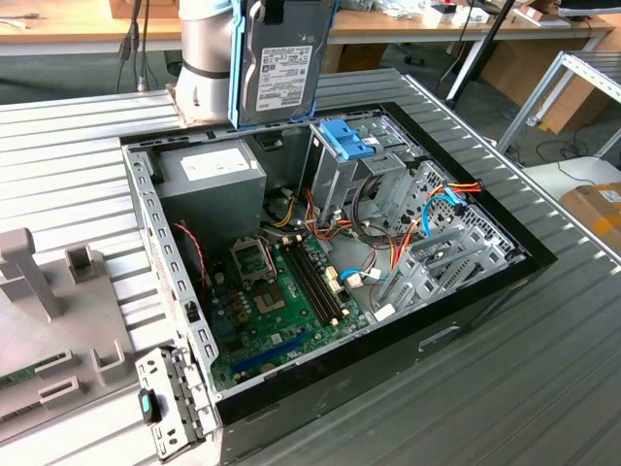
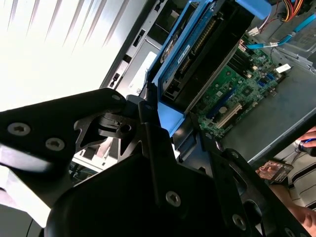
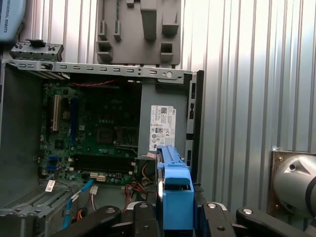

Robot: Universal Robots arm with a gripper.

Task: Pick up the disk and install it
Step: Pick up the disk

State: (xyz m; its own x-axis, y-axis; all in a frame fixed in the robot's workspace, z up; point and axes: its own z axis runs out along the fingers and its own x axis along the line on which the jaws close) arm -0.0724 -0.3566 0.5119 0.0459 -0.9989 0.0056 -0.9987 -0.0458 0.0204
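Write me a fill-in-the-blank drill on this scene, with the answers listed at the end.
1. The disk hangs ____ the open computer case, not inside it.
2. The disk's carrier rails are coloured ____.
3. The gripper is ____ on the disk.
4. The power-supply box in the case carries a ____ sticker.

Missing words: above; blue; shut; white.

Ribbed metal table [image 1: 543,388], wooden bench [image 1: 78,24] behind
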